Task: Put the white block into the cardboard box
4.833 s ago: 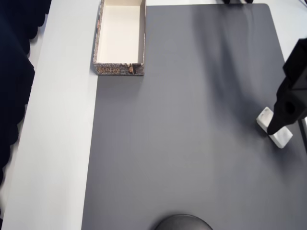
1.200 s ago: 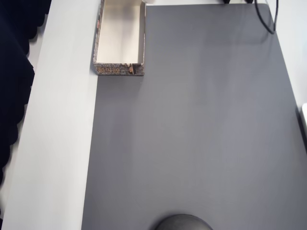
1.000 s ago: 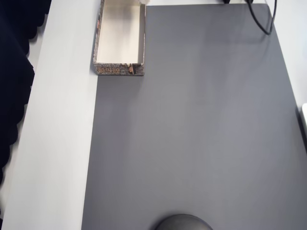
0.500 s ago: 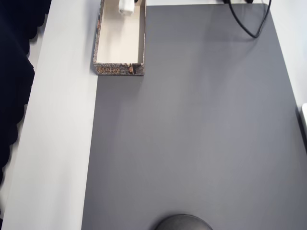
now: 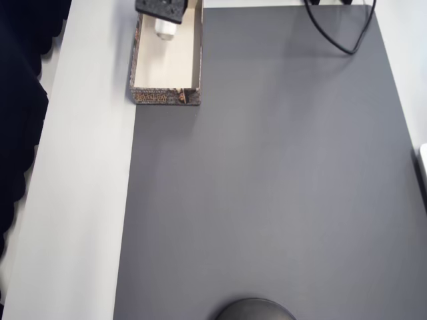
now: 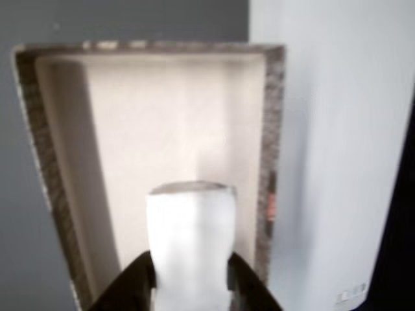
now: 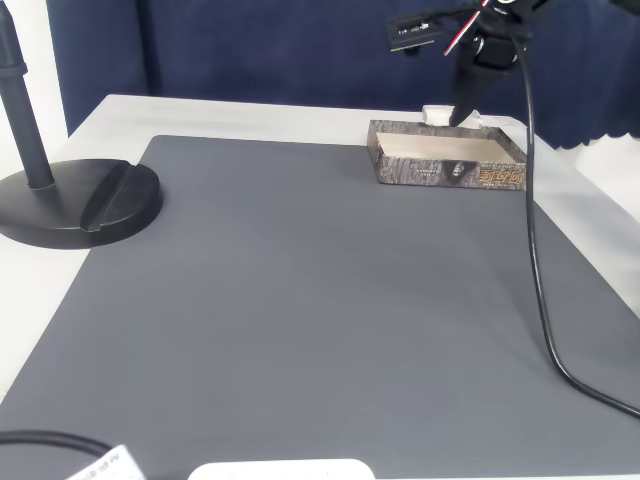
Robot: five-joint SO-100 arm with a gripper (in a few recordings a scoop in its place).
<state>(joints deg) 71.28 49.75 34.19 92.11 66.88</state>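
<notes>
Dark grey matting (image 5: 267, 173) covers most of the pale table (image 5: 87, 200) in the overhead view, with the cardboard box (image 5: 140, 67) at the mat's upper left corner. At the top edge the gripper (image 5: 162, 15) hangs over the box's far end, and the white block (image 5: 164, 27) pokes out beneath it, above the cream floor. A black cable (image 5: 333, 37) loops across the mat's top right.

From the wrist view, the fingers (image 6: 133, 285) are clamped on the block's long sides near its lower end, and the free end points toward the box's interior. The box's mottled wall (image 6: 272, 149) frames the block on every side, so a release from here would likely land inside. It looks rigid, smooth and light, a bar that holds well across its narrow width but could slip if the squeeze eased.

Seen from the fixed view, the arm (image 7: 475, 60) reaches down steeply from above at the table's far side, its tip just over the box's rear wall. A black stand base (image 7: 75, 205) sits at the left, well apart from the box.
</notes>
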